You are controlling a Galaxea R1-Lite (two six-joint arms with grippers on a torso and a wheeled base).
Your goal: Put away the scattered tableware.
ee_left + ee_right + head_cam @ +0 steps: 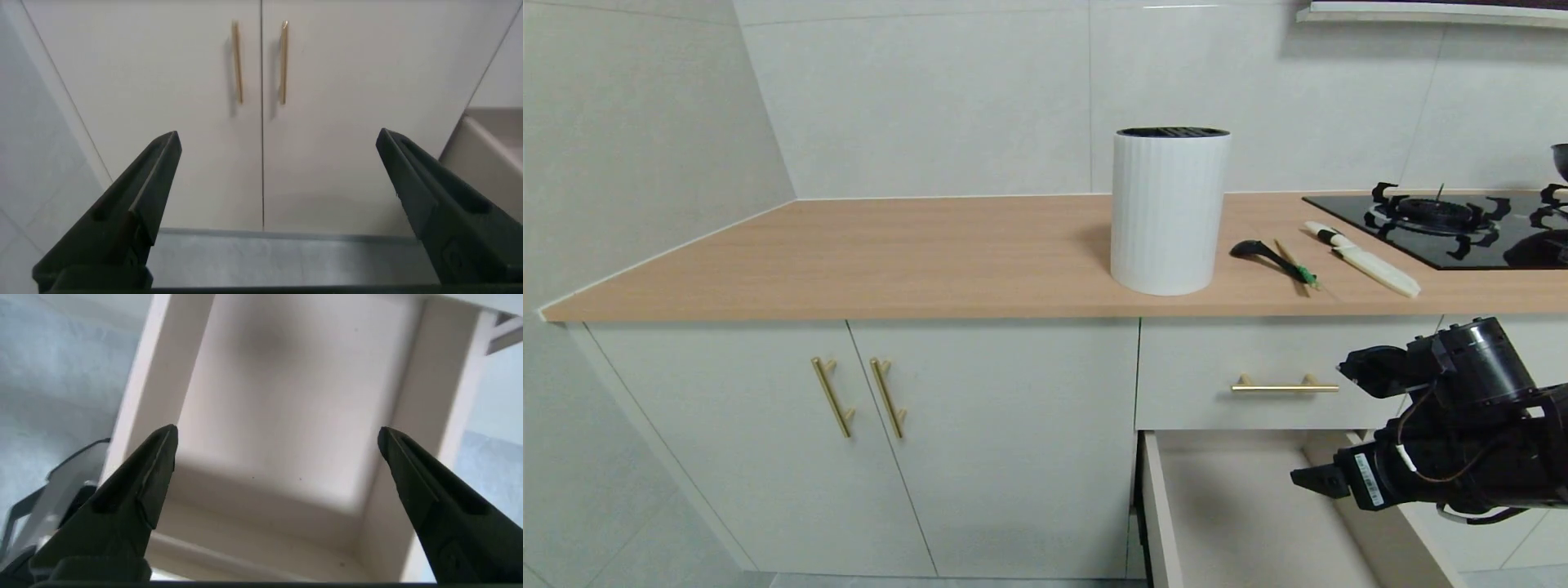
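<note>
Right gripper point(1319, 422) hangs in front of the cabinets, below the countertop point(890, 261), over the open drawer point(1233, 506). Its 2 fingers are spread wide with nothing between them. From its wrist camera I look between them down at a slant onto the drawer's pale floor.

Left gripper point(276, 139) sits low, facing the 2 cabinet doors point(163, 98). Its fingers are also wide apart and empty. The 2 gold bar handles point(237, 61) stand upright side by side on either side of the seam between the doors. A corner of the open drawer shows at the edge of that view.

Tableware, all on the countertop to the right:
- White ribbed holder point(1170, 212) stands upright, with a dark slotted top, nearer the front edge than the wall.
- Black ladle point(1262, 251) lies just right of the holder, bowl toward the wall, handle running toward the front edge.
- Wooden chopsticks point(1294, 265) with a green band lie along the ladle handle. The near ends converge, and I cannot tell whether they touch.
- Knife point(1364, 259) with a cream blade lies further right, apart from the chopsticks, near the front corner of the black gas hob point(1445, 224).

A shut drawer with 1 gold handle point(1284, 386) sits directly above the open one.
</note>
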